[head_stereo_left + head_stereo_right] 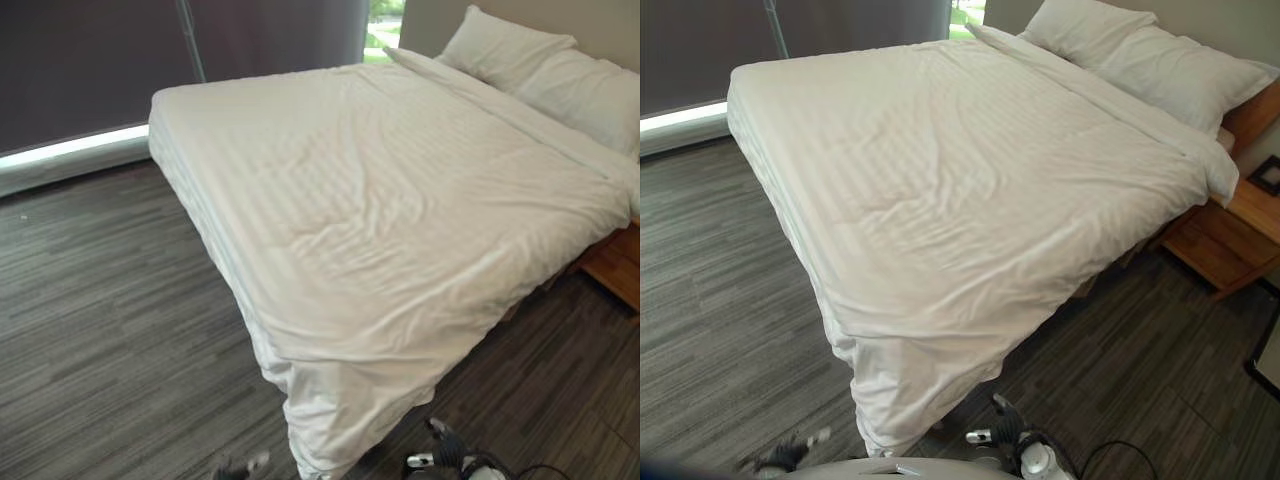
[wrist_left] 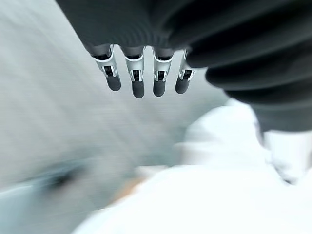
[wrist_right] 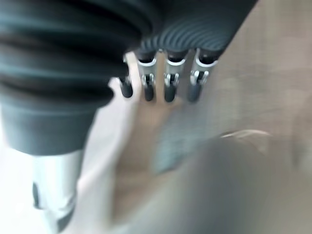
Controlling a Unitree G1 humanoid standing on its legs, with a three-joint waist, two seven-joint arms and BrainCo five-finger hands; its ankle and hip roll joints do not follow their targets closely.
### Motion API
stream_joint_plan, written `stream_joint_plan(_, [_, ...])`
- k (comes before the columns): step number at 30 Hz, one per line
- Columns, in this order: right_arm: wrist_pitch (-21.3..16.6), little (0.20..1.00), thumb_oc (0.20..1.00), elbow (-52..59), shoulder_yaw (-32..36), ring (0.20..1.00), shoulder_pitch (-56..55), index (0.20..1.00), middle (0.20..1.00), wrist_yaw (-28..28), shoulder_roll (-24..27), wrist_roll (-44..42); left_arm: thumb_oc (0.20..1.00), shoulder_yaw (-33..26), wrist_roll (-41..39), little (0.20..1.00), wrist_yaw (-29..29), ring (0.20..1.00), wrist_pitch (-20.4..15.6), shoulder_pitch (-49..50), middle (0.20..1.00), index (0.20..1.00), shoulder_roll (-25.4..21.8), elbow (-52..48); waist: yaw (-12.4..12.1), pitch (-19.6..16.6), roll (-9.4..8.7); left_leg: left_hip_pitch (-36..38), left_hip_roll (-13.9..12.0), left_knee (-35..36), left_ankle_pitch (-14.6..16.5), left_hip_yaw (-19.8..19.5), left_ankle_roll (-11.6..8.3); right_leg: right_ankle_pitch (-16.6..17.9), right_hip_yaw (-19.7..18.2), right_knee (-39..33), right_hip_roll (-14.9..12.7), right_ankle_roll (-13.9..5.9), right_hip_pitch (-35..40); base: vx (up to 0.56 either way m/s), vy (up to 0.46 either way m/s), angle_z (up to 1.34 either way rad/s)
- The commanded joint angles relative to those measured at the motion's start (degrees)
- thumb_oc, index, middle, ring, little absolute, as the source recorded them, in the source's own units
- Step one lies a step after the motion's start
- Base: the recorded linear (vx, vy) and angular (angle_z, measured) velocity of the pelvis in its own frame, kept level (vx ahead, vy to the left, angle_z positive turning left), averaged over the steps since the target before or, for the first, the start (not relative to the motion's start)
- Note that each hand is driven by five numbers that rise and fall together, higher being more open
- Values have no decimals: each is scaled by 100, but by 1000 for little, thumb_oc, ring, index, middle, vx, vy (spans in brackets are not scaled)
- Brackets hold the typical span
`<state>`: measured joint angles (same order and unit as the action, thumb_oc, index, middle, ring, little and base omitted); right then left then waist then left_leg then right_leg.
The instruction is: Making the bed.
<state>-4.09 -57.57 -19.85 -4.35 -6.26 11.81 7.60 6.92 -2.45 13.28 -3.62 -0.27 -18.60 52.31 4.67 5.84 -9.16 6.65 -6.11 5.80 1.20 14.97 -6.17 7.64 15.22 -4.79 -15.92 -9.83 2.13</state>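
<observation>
White duvet (image 1: 380,210) covers the bed, its corner drooping at six o'clock; two pillows (image 1: 1140,55) at one o'clock. Left robot hand (image 2: 139,73) and right robot hand (image 3: 165,80) hang empty, fingers straight. A careless tug could rumple the wrinkled cover further

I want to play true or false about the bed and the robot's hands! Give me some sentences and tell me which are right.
1. The white duvet covers the bed. True.
2. The pillows lie on the floor. False: they sit at the head of the bed.
3. The left hand is holding the duvet. False: its fingers hang straight and hold nothing.
4. A wooden nightstand stands beside the bed. True.
5. The right hand grips a pillow. False: its fingers are straight and empty.
</observation>
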Motion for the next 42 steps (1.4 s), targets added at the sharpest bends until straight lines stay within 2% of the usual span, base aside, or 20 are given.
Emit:
stream_joint_plan(1, [75,1000,1000,154,169,1000,449,1000,1000,-214,497,-435,1000,193,-403,1000,-107,1000,-355,-205,1000,1000,-67,-751,30,497,629,295,-163,-80,458,228,276,-595,-278,795,233,-123,-556,-102,64,-19])
stream_joint_plan(4, [137,1000,1000,297,475,1000,279,1000,1000,-169,705,-448,1000,135,-507,1000,-273,1000,-377,-211,1000,1000,-281,-1732,51,544,646,359,-184,-80,474,431,368,-930,-23,1471,379,-53,-695,-86,65,-30])
stream_joint_plan(6, [179,1000,1000,549,823,1000,52,1000,1000,-143,1176,-303,1000,-485,-1115,1000,-428,1000,-494,-269,1000,1000,-613,-1458,92,391,589,451,-84,-80,507,621,375,-1038,84,1269,561,1,-545,62,-8,-55])
stream_joint_plan(11, [124,1000,1000,2095,1424,1000,-72,1000,1000,-316,2029,104,1000,-910,-1863,1000,-407,1000,-763,-135,1000,1000,-439,-2413,189,238,641,635,-103,-116,506,827,368,-1006,-7,806,711,148,-258,123,-74,-61])
stream_joint_plan(12, [-24,1000,1000,2985,1735,1000,-95,1000,1000,-448,2323,177,1000,-1071,-2583,1000,-462,1000,-1011,-139,1000,1000,-278,-2753,257,171,693,694,-144,-180,499,866,324,-1012,-19,537,769,189,-83,131,-101,-18])
stream_joint_plan(13, [-68,708,708,3264,1826,708,-55,708,708,-504,2411,234,1000,-1106,-2979,1000,-586,1000,-1055,-132,1000,1000,-186,-2861,285,158,733,701,-178,-303,529,883,290,-1036,-30,435,813,212,4,245,-131,-5])
stream_joint_plan(14, [-163,200,200,3673,1903,200,92,200,200,-643,2531,323,1000,-1093,-3540,1000,-749,1000,-1049,-147,1000,1000,-69,-2967,320,146,796,673,-242,-605,665,825,200,-1177,-138,307,877,219,155,175,-101,-1])
stream_joint_plan(15, [-210,200,200,3896,1925,200,184,200,200,-698,2553,351,1000,-1030,-3795,1000,-882,1000,-1075,-144,1000,1000,-9,-3072,317,182,809,516,-330,-1005,652,814,119,-1233,-165,214,912,283,265,160,-143,-6])
stream_joint_plan(16, [-282,200,200,4144,1940,200,335,200,200,-796,2570,341,200,-937,-4104,200,-967,200,-1087,-182,200,200,61,-3184,309,236,817,273,-463,-1583,532,772,-3,-1273,-198,87,966,370,385,42,-125,-9])
stream_joint_plan(17, [-275,200,200,4154,1948,200,335,200,200,-794,2571,342,200,-937,-4118,200,-975,200,-1088,-190,200,200,58,-3180,316,242,832,226,-507,-1673,567,751,-25,-1268,-187,69,994,387,391,-55,-229,-15])
stream_joint_plan(18, [-440,200,200,4466,1817,200,839,200,200,-963,2387,-58,200,-625,-4610,200,-1087,200,-1122,-444,200,200,174,-3394,205,461,789,-361,-774,-2699,-125,592,-246,-1283,-206,-3,1054,612,454,-83,-196,-17])
stream_joint_plan(20, [-647,200,200,4516,1556,200,1289,200,200,-982,2022,-720,200,-360,-4933,200,-1185,200,-1147,-643,200,200,328,-3493,134,571,757,-748,-799,-2958,-97,382,-229,-1377,-206,-21,1047,653,489,-20,-128,-7])
stream_joint_plan(22, [-752,200,200,4502,1420,200,1521,200,200,-974,1799,-1122,200,-236,-5128,200,-1222,200,-1158,-730,200,200,438,-3556,102,593,741,-866,-710,-2762,117,332,-139,-1394,-216,-21,993,609,478,60,37,-29])
stream_joint_plan(23, [-989,200,200,4477,1155,200,1849,200,200,-846,1369,-1991,200,46,-5493,200,-1235,200,-1186,-855,200,200,678,-3707,18,605,767,-880,-497,-2145,323,164,-11,-1369,-309,-21,965,535,408,79,140,-52])
stream_joint_plan(26, [-1348,200,200,4219,658,200,2311,200,200,-423,626,-3751,200,394,-6058,200,-1286,200,-1261,-1204,200,200,1060,-3810,-211,705,946,-772,-380,-465,-109,-309,19,-1377,-539,-21,1096,442,298,61,122,-57])
stream_joint_plan(27, [-1348,200,200,4218,658,200,2311,200,200,-423,626,-3751,200,394,-6058,200,-1286,200,-1261,-1204,200,200,1060,-3810,-211,703,946,-772,-380,-461,-111,-308,19,-1376,-540,-21,1096,442,296,56,60,-33])
stream_joint_plan(28, [-1466,200,200,4141,500,200,2472,200,200,-219,244,-4461,200,621,-6442,200,-1296,200,-1325,-1496,200,200,1283,-3768,-219,722,1028,-633,-432,-81,-295,-272,-19,-1410,-502,-21,1171,436,264,25,31,-8])
stream_joint_plan(34, [-1843,200,200,3720,17,200,3346,200,200,142,-448,-6019,200,1029,-6943,200,-1184,200,-1683,-2371,200,200,1614,-3739,-242,904,1109,-1007,-365,-80,-363,-206,-79,-1119,-431,-21,1037,333,-420,-101,73,1])
stream_joint_plan(36, [-2081,200,200,3412,41,200,4399,200,200,263,-588,-6644,200,1000,-7115,200,-1129,200,-2007,-3294,200,200,1638,-3707,-333,1163,1129,-1467,-304,-80,-437,-211,-120,-896,-425,-21,918,217,-969,-186,111,18])
stream_joint_plan(42, [-2337,200,200,3040,53,200,5500,200,200,358,-759,-7049,200,913,-7372,200,-1285,200,-2295,-4440,200,200,1714,-3402,-461,1375,1075,-2224,-235,-80,-603,-278,-173,-702,-472,-16,779,127,-1669,-23,41,15])
